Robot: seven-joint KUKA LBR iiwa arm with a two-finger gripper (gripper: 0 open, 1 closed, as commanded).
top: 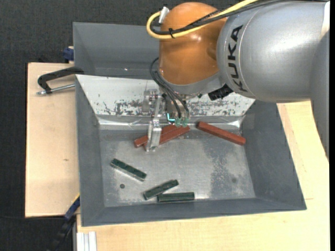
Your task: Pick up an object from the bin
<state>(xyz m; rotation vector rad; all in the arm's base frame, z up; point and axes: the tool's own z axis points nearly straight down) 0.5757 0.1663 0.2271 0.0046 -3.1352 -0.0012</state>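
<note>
My gripper [153, 141] hangs low near the back wall of the bin, left of centre. Its tip is down on the left part of a flat red-brown bar [170, 134] that lies slanted on the floor, with its left end poking out past the gripper. Whether the bar is gripped I cannot tell. A second red-brown bar [221, 132] lies just to the right, apart from the gripper, sloping down to the right.
Three dark green bars lie toward the front: one [128, 169] at the left, two [160, 189] [175, 196] close together near the front wall. The orange cover and the arm overhang the bin's back right.
</note>
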